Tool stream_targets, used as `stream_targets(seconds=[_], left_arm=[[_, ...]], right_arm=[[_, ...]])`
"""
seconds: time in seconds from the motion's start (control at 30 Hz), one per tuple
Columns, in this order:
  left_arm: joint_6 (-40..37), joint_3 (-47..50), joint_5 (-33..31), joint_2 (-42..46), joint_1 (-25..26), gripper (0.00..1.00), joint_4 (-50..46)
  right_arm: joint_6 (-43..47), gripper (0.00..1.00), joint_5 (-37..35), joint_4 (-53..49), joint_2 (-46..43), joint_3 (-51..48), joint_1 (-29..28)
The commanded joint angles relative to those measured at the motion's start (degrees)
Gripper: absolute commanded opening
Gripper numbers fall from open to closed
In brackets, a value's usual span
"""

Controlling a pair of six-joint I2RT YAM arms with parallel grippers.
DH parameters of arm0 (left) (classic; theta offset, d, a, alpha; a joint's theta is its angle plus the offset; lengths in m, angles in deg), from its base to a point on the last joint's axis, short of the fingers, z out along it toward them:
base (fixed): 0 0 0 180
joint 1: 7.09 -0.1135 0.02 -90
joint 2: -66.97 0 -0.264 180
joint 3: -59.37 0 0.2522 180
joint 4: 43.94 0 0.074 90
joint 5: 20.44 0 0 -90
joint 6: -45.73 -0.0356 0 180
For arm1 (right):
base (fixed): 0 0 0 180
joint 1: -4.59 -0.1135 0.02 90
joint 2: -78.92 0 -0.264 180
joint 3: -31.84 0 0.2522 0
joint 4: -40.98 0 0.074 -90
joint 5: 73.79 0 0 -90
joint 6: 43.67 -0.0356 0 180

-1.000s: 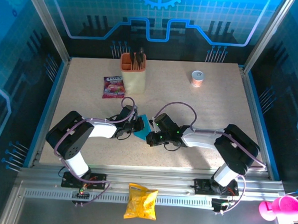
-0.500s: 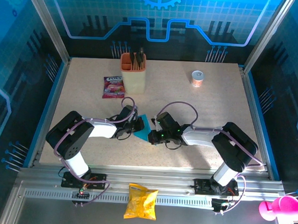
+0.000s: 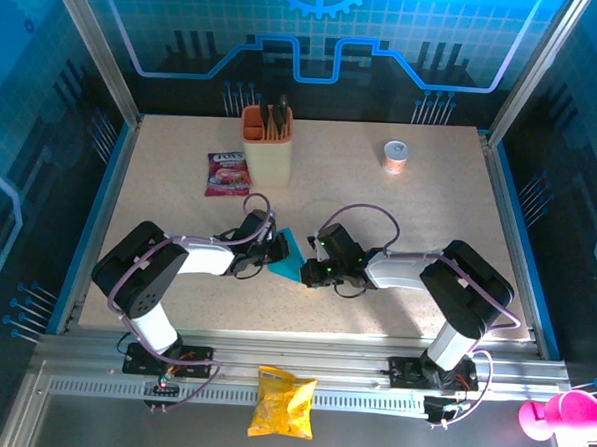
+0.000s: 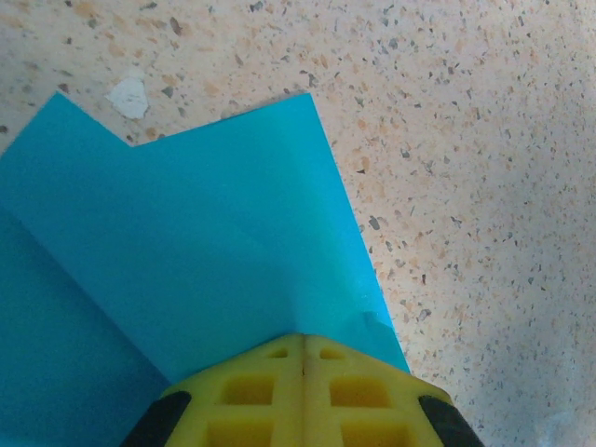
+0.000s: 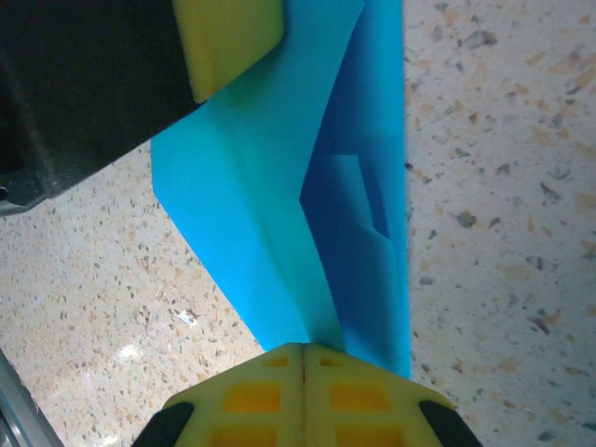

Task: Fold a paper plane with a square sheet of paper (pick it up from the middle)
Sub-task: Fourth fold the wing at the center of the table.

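The square sheet of paper (image 3: 289, 254) held partly folded, mid-frame.
The left end effector (image 4: 303, 346) and the right end effector (image 5: 304, 354) each clamp an opposite edge, apparently keeping its layers aligned for creasing.

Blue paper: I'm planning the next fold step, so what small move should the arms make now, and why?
Probably the right gripper should ease toward the table to flatten the crease. Both it and the left gripper are shut on the square sheet of paper, whose folded layers stand loose, not flat.
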Motion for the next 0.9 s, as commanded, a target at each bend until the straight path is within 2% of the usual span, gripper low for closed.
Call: stream_targets(seconds=[0.0, 0.4, 0.57, 0.67, 0.87], left_arm=[[-0.9, 0.1, -1.9, -0.7, 0.0, 0.00, -5.2], [-1.8, -0.8, -0.5, 5.4, 0.0, 0.00, -6.4], [0.4, 0.6, 1.1, 9.2, 0.5, 0.10, -6.0], [1.6, 2.0, 1.7, 10.3, 1.7, 0.10, -4.9], [3.0, 5.3, 2.0, 10.0, 4.6, 0.04, -0.2]], right_arm=[[-0.3, 0.00, 0.3, 0.3, 1.0, -1.6, 0.9], [-4.2, 0.00, 6.0, 8.0, 4.8, -6.8, 4.9], [-4.4, 0.00, 6.6, 8.5, 5.2, -7.0, 5.0], [-4.4, 0.00, 6.7, 8.6, 5.2, -7.1, 5.0], [-4.4, 0.00, 7.0, 8.6, 5.6, -7.3, 5.0]])
